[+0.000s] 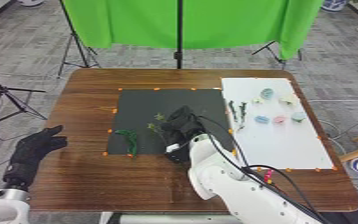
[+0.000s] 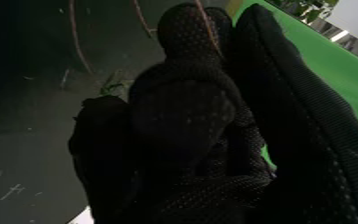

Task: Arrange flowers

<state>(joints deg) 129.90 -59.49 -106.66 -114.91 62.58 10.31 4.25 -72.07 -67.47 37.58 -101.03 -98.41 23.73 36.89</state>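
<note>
In the head view, my right hand is over the right part of the black mat, with leafy green sprigs beside its fingers. The right wrist view has my right hand with its thumb and fingers closed round a thin brown stem; some leaves show against the black mat. A green bundle lies at the mat's left side. On the white board are pale blue, pink and cream flowers and dark green stems. My left hand rests relaxed over the table's left edge.
The brown wooden table carries the mat and board side by side, with small orange markers along their edges. A pink object lies near my right forearm. A green cloth and black stands are behind the table.
</note>
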